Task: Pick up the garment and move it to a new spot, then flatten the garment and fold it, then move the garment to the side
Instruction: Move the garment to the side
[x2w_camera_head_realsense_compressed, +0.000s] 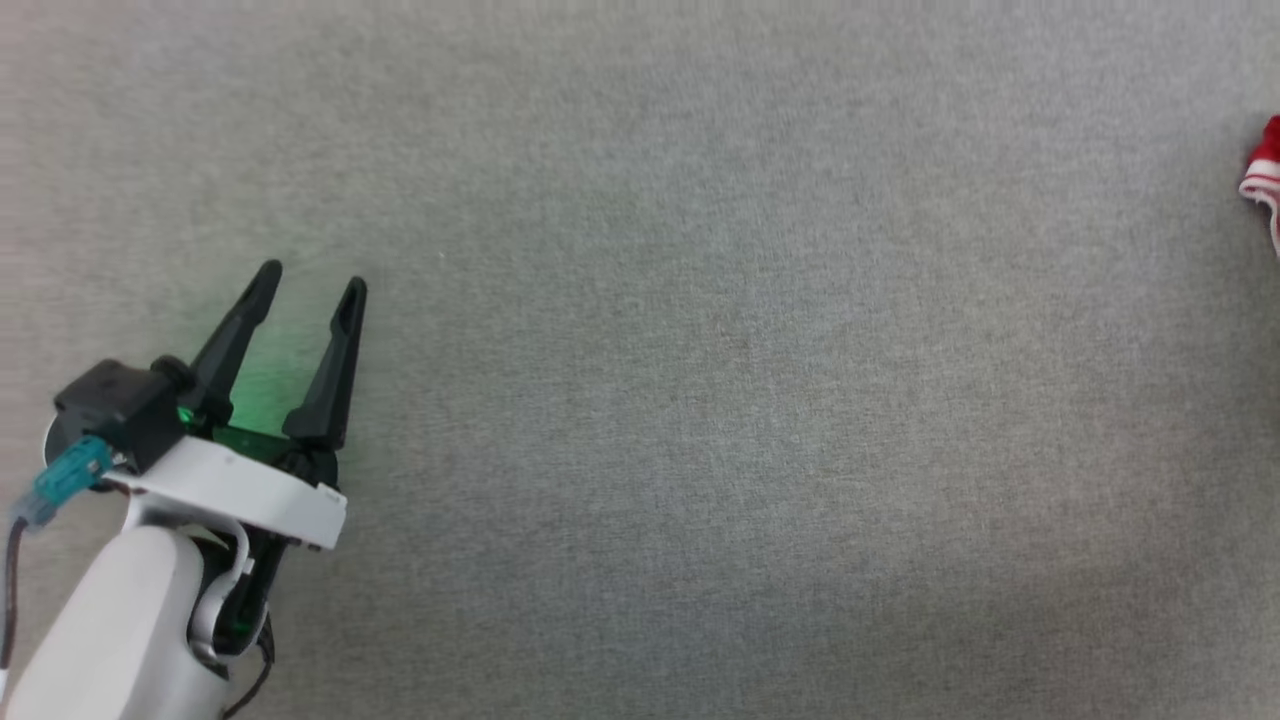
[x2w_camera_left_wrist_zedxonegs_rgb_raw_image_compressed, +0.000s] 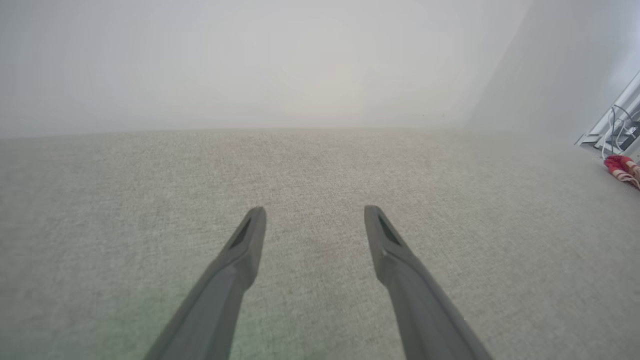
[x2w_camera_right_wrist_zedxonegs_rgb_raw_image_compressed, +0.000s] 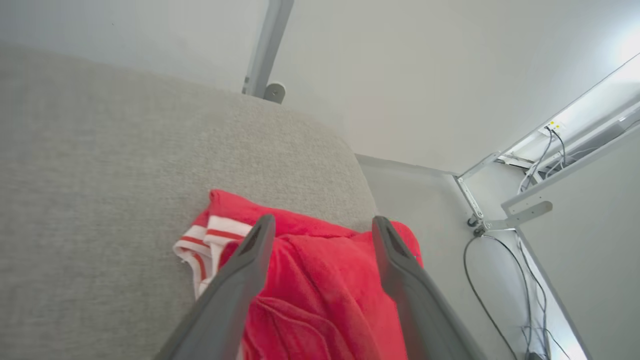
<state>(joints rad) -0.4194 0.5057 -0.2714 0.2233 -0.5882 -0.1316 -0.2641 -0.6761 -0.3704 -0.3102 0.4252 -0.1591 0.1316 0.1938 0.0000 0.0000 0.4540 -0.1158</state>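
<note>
The garment (x2w_camera_right_wrist_zedxonegs_rgb_raw_image_compressed: 320, 290) is a bunched red cloth with red-and-white striped trim, lying at the rounded corner of the grey fabric surface (x2w_camera_right_wrist_zedxonegs_rgb_raw_image_compressed: 100, 175); no lettering shows. My right gripper (x2w_camera_right_wrist_zedxonegs_rgb_raw_image_compressed: 324, 222) hovers just over it, open, with its fingers astride the red cloth and gripping nothing. In the head view a sliver of the garment (x2w_camera_head_realsense_compressed: 1262, 170) peeks in at the right edge. My left gripper (x2w_camera_head_realsense_compressed: 312, 277) stands open at the lower left over bare grey fabric, far from the cloth. In the left wrist view the left gripper (x2w_camera_left_wrist_zedxonegs_rgb_raw_image_compressed: 314, 210) is open and the garment (x2w_camera_left_wrist_zedxonegs_rgb_raw_image_compressed: 620, 167) is small at the far right.
The grey surface (x2w_camera_head_realsense_compressed: 700, 400) stretches wide between my left gripper and the garment. Past its rounded corner the floor drops away, with a metal post (x2w_camera_right_wrist_zedxonegs_rgb_raw_image_compressed: 265, 50), a table frame (x2w_camera_right_wrist_zedxonegs_rgb_raw_image_compressed: 520, 210) and loose cables (x2w_camera_right_wrist_zedxonegs_rgb_raw_image_compressed: 480, 280).
</note>
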